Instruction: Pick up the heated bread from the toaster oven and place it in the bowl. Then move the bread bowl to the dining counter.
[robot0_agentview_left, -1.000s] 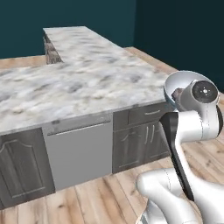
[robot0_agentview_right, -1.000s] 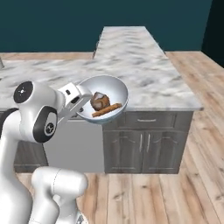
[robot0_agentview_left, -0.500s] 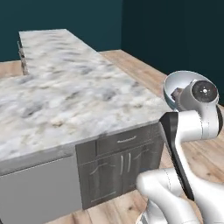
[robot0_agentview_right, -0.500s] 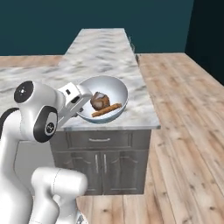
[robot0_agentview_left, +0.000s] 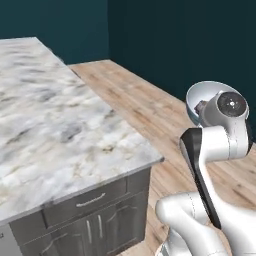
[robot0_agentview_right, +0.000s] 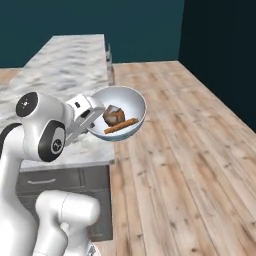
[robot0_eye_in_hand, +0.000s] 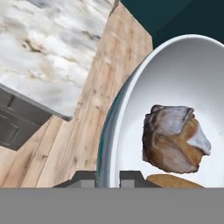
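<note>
gripper (robot0_eye_in_hand: 108, 177) is pinched on the bowl (robot0_agentview_right: 131, 101) rim w/ bread (robot0_agentview_right: 120, 125) inside, so imo a jerky base turn near the dining counter (robot0_agentview_left: 60, 130) could tip it.

Arm: white Franka Panda, dark joints, raised and folded at the elbow, forearm level at about counter height. Gripper (robot0_eye_in_hand: 107, 177): carried out beside the arm, two fingers (robot0_eye_in_hand: 131, 177) closed on the rim of the bowl (robot0_agentview_right: 131, 102), one inside, one outside, bowl held aloft
</note>
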